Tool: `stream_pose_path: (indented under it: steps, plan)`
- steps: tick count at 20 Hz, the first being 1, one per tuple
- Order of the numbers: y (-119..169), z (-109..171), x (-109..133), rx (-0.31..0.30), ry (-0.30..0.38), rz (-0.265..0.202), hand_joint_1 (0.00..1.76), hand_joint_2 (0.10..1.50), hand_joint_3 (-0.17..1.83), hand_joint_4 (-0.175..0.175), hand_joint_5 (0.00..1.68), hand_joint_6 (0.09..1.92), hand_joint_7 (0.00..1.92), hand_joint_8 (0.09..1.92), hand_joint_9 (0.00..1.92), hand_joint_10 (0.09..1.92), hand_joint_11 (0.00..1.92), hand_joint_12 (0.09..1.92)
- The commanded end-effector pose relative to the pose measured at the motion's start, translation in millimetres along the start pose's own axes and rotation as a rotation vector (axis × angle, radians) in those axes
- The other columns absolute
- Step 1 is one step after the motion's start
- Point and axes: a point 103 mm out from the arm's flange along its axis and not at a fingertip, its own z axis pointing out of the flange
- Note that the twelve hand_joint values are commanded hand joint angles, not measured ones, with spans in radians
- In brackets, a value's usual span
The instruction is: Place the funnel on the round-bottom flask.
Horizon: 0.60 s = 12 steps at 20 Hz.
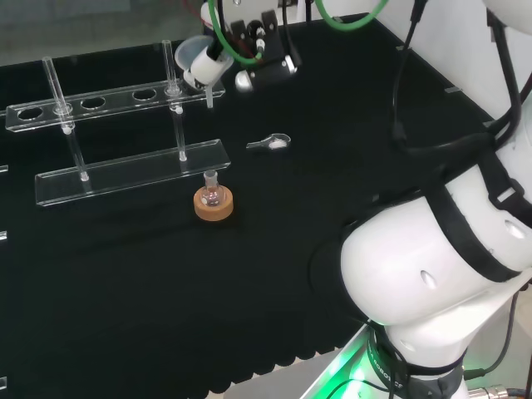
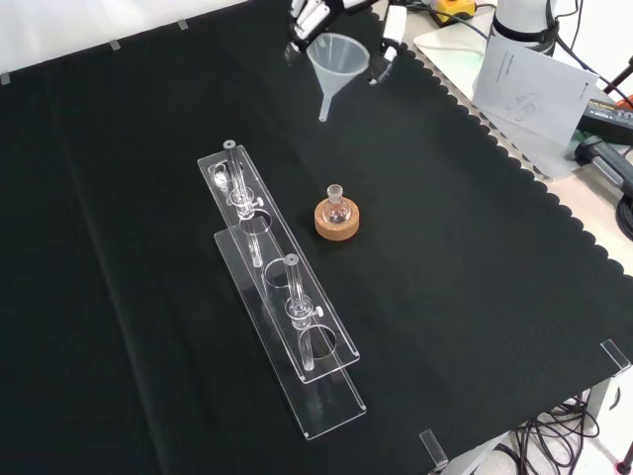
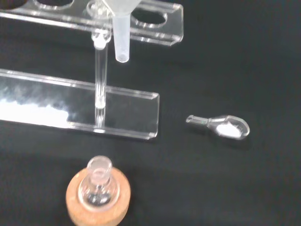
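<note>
The hand (image 1: 264, 70) hovers over the far part of the bench, shut on a clear plastic funnel (image 1: 196, 60) with its stem pointing down. In the front view the funnel (image 2: 337, 59) hangs between the fingers (image 2: 393, 26), well beyond the flask. A small round-bottom flask (image 1: 213, 191) stands upright in a cork ring (image 1: 214, 208) on the black cloth, its neck open. In the wrist view the funnel's stem (image 3: 121, 40) sits off to one side of the flask's mouth (image 3: 99, 165), at a distance from it.
A clear acrylic rack (image 1: 125, 170) with upright posts and several holes stands next to the flask, and runs long in the front view (image 2: 282, 297). A small clear scoop with white powder (image 1: 273, 143) lies on the cloth near the flask. Papers and cables (image 2: 529, 79) lie off the cloth.
</note>
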Motion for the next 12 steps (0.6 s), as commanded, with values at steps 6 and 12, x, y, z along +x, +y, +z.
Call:
stream_pose_path:
  steps: [6, 12]
  plan:
    - [0, 51, 24, 0.017, 0.001, -0.025, 0.70, 0.81, 0.46, -0.066, 0.65, 0.56, 0.90, 0.70, 1.29, 0.38, 0.91, 1.06]
    - [11, 70, 34, 0.054, -0.036, -0.056, 0.71, 0.81, 0.46, -0.068, 0.64, 0.56, 0.89, 0.70, 1.29, 0.38, 0.90, 1.06]
